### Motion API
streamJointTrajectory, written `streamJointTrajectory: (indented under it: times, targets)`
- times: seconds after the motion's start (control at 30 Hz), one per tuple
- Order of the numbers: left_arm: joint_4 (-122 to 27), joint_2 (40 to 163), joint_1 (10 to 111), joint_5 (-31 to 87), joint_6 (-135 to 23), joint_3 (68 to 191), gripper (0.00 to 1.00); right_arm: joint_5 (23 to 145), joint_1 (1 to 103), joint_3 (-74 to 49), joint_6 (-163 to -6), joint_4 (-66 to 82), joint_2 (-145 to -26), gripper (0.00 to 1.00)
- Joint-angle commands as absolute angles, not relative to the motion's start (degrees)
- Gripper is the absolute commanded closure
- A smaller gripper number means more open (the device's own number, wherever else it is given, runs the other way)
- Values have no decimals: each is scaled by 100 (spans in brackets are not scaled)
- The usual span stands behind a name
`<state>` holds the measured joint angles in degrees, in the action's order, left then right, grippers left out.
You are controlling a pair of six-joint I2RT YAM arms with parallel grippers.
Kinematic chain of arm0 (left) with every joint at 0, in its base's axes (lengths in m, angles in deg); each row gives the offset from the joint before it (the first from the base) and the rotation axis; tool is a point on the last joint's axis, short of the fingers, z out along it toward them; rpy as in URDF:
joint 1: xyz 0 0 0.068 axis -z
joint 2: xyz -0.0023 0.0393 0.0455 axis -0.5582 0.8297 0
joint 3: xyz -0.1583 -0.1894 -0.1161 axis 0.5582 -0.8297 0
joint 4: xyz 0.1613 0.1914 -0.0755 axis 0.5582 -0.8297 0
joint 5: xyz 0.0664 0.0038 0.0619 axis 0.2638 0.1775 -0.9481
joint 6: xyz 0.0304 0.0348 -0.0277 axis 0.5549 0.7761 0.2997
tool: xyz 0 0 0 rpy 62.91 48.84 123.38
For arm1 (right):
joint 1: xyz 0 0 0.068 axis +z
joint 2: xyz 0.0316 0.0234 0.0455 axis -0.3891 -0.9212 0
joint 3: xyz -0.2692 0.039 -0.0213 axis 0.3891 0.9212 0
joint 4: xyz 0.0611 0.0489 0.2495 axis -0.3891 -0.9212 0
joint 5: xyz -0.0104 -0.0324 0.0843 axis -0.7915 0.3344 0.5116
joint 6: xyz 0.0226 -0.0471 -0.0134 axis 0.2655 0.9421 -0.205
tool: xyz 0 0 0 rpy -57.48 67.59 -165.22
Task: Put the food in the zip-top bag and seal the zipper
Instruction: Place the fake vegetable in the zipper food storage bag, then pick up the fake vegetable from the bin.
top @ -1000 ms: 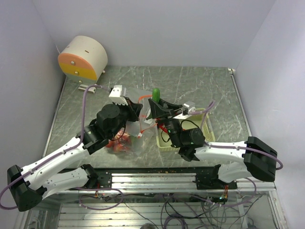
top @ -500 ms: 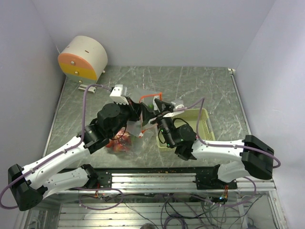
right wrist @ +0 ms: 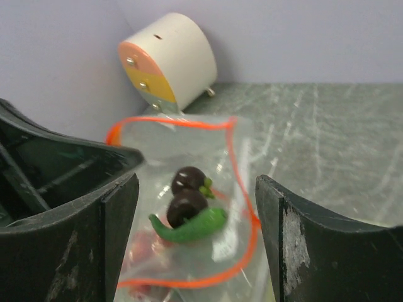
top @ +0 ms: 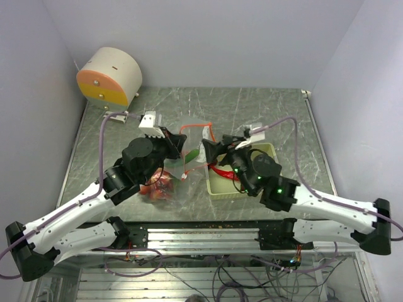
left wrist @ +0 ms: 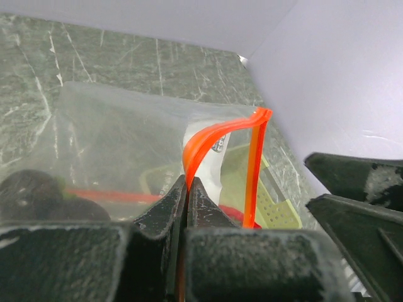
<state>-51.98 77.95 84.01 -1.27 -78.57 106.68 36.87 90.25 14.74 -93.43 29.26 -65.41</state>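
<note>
Two dark purple pieces (right wrist: 187, 192) and a green one (right wrist: 189, 228) lay inside the zip-top bag (left wrist: 107, 126), which sat mid-table with the pale green basket (top: 269, 151) at its 3 o'clock. The left gripper (left wrist: 187, 189) was clamped tight on the zipper (left wrist: 211, 133), lifting the mouth into an open loop. The right gripper (right wrist: 196, 189) hung at the mouth's 3 o'clock side, jaws wide apart and holding nothing. A red piece (top: 221, 171), probably a chili, lay in the basket. Fetching it well would likely mean holding the left pinch steady and releasing from straight above the loop.
</note>
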Motion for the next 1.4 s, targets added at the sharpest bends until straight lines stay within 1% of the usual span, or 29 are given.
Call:
streamJointTrajectory:
  times: [0.0, 0.13, 0.2, 0.3, 0.4, 0.5, 0.63, 0.8, 0.97, 1.23, 1.3, 1.33, 1.37]
  targets:
    - [-5269, 7602, 8409, -478, -7660, 11033, 93, 2868, 9015, 1225, -10672, 66, -5885, 27]
    - [-5293, 7361, 8407, -617, -7585, 10919, 93, 2776, 8820, 1118, -11972, -1892, -5834, 28]
    - [-5269, 7200, 8409, -668, -7597, 10808, 93, 3267, 8494, 1202, -12176, -2397, -5952, 28]
    - [-5253, 7057, 8411, -655, -7625, 10682, 93, 4664, 7551, 1466, -12047, -2575, -6241, 27]
    - [-5307, 6988, 8411, -601, -7637, 10636, 93, 5604, 6888, 1877, -11782, -2336, -6398, 27]
    - [-5300, 6913, 8406, -570, -7629, 10581, 93, 6238, 6439, 1929, -11405, -2284, -6634, 27]
    - [-5308, 6821, 8409, -577, -7627, 10521, 93, 6895, 6149, 1834, -10839, -2387, -7138, 26]
    - [-5268, 6742, 8411, -578, -7628, 10419, 93, 6952, 6003, 1952, -10599, -2332, -7606, 25]
    - [-5256, 6666, 8411, -596, -7619, 10362, 93, 6589, 5940, 2005, -10438, -2118, -8049, 25]
    - [-5278, 6657, 8409, -663, -7578, 10335, 93, 6763, 5942, 2120, -10236, -1692, -8742, 26]
    - [-5259, 6650, 8411, -674, -7575, 10317, 93, 6835, 5938, 2164, -10235, -1606, -8817, 29]
    - [-5262, 6654, 8406, -675, -7575, 10311, 93, 6831, 5941, 2182, -10231, -1595, -8827, 32]
    - [-5262, 6656, 8406, -682, -7569, 10312, 93, 6825, 5938, 2195, -10229, -1580, -8800, 40]
